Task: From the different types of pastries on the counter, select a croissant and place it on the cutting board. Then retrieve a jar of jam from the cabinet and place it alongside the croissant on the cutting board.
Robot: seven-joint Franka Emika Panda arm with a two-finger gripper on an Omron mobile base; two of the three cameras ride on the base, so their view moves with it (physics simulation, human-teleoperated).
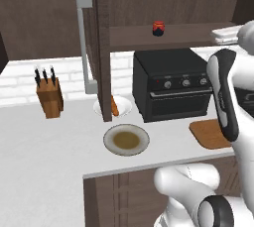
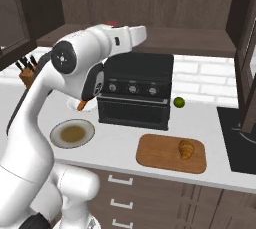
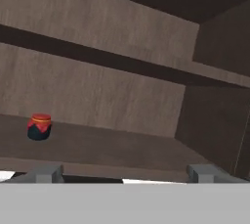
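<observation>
The jar of jam [image 1: 158, 28], small and red with a dark base, stands on the shelf of the open dark-brown cabinet [image 1: 191, 36]. In the hand view the jar of jam [image 3: 39, 126] sits far left on the shelf [image 3: 122, 145], well ahead of my gripper [image 3: 124, 174], which is open and empty with its fingertips [image 3: 46, 173] spread wide. The croissant [image 2: 186, 148] lies on the right part of the cutting board [image 2: 160, 155]. A long narrow pastry [image 1: 114, 106] rests on a white plate behind the cabinet door. My arm [image 2: 95, 48] reaches up in front of the cabinet.
A black oven [image 1: 171, 85] stands on the counter [image 1: 49, 146] under the shelf. The open cabinet door with its grey handle [image 1: 84, 42] hangs left of it. A round beige plate [image 1: 126, 139], a knife block [image 1: 49, 96] and a lime [image 2: 179, 102] are on the counter.
</observation>
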